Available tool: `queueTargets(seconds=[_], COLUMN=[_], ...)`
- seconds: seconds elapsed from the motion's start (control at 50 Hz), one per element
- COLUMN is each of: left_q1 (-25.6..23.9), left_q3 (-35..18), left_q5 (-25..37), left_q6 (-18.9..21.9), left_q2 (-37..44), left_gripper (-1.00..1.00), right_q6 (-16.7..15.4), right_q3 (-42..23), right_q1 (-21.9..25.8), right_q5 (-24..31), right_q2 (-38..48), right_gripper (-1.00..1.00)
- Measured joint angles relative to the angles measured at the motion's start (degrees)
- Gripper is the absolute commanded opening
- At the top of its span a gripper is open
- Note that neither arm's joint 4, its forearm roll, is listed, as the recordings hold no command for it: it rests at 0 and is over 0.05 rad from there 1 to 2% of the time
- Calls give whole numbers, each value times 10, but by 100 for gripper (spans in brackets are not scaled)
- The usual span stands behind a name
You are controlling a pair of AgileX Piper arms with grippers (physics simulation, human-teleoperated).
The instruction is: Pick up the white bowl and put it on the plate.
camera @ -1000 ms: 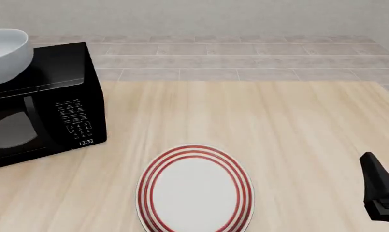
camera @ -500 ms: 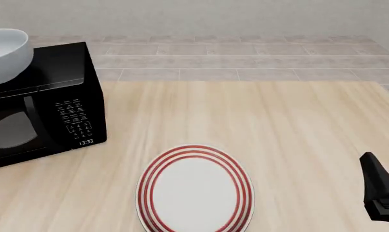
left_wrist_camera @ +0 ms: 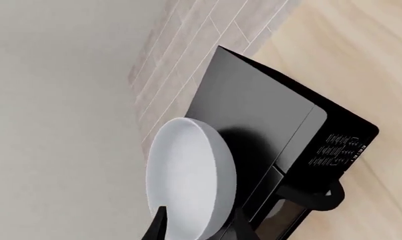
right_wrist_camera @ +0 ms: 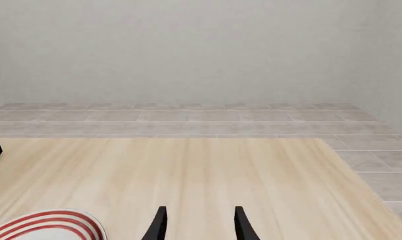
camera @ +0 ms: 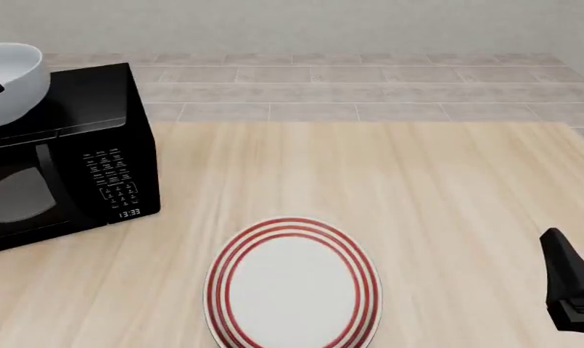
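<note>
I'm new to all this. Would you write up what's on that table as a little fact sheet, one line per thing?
white bowl: on top of the microwave, far left
microwave: black, door shut, on the table's left side
plate: red-ringed, nothing on it, flat on the table near the front edge
left gripper: fingers on either side of the bowl's rim, grip not confirmed
right gripper: open, holding nothing, low over the table to the right of the plate
table: light wood

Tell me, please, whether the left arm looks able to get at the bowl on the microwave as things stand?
Probably yes. The bowl sits atop the microwave, and the left tool has a finger either side of its rim, with nothing between.
</note>
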Motion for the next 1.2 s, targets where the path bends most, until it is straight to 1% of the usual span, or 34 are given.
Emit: queueTargets(seconds=[0.36,1.2], left_q1=[4,22], left_q3=[23,51], left_q5=[-36,-88], left_q6=[-5,-23], left_q2=[29,77], left_gripper=[100,100], right_q6=[0,0], right_q3=[0,0], right_q1=[0,0], right_q5=[0,0], right_q2=[0,0], right_gripper=[100,100])
